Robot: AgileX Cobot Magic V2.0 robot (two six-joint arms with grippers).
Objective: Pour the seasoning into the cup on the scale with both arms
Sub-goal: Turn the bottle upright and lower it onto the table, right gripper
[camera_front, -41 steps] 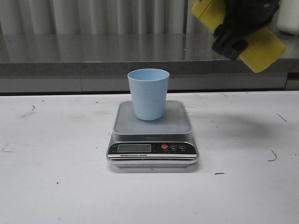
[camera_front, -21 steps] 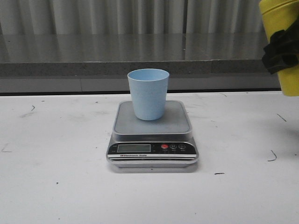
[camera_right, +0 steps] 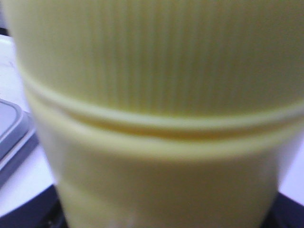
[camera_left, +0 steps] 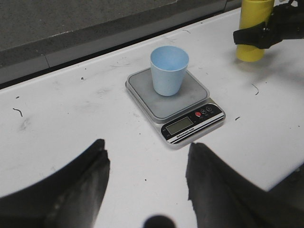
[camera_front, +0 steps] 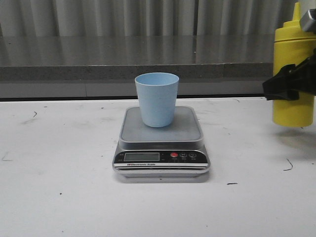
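The right claw (camera_front: 291, 84) is gripping the yellow seasoning bottle (camera_front: 293, 74) around its middle, clamped on it, and the bottle is being lowered upright just above the right part of the white table (camera_front: 59, 197), well apart from the scale (camera_front: 161, 143). The light blue cup (camera_front: 157, 98) is sitting upright on the scale's steel platform, near the back. The left claw (camera_left: 145, 185) is hanging with its fingers apart, holding nothing, near the front of the scale.

The risk from here is likely in the set-down: the bottle is taller than the cup, so a release before its base is flat could be tipping it over. A bump could also be tipping the light cup.
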